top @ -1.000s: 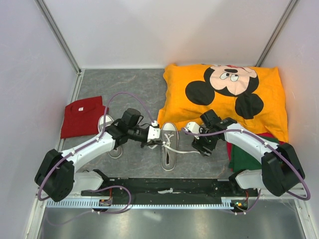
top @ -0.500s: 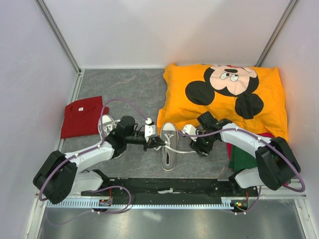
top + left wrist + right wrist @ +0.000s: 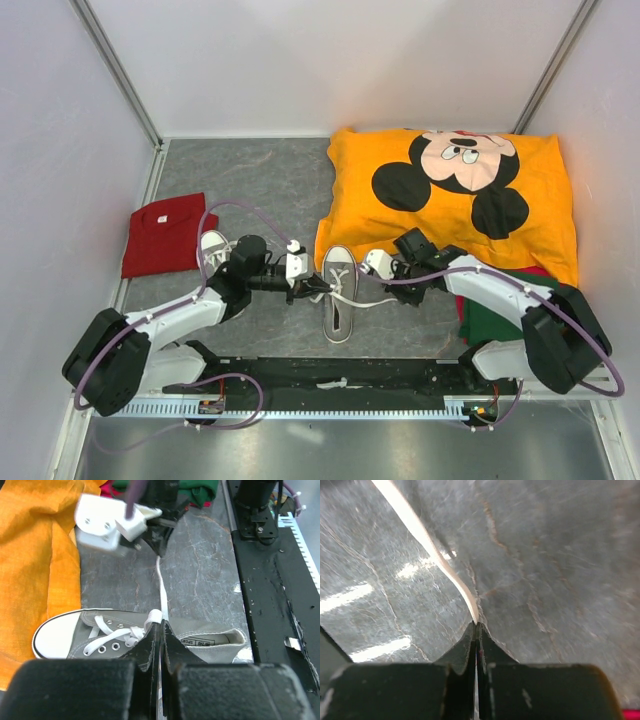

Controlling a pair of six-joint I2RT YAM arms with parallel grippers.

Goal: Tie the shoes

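One grey shoe point(image 3: 338, 298) with a white toe cap lies between the arms, toe pointing away. The other shoe point(image 3: 213, 244) lies mostly hidden behind the left arm. My left gripper point(image 3: 316, 290) is shut on a white lace point(image 3: 154, 616) at the shoe's point(image 3: 100, 635) eyelets. That lace point(image 3: 162, 585) runs in a slack curve across the table to my right gripper point(image 3: 402, 294). In the right wrist view the right gripper point(image 3: 476, 625) is shut on the lace's point(image 3: 422, 532) end, low over the grey surface.
An orange Mickey Mouse pillow point(image 3: 450, 190) fills the back right. A red shirt point(image 3: 165, 235) lies at the left, and green and red cloth point(image 3: 490, 310) sits under the right arm. A black rail point(image 3: 340, 375) runs along the near edge.
The right gripper has gone from open to shut on the lace end. The left arm has turned its gripper a little, still holding its lace.
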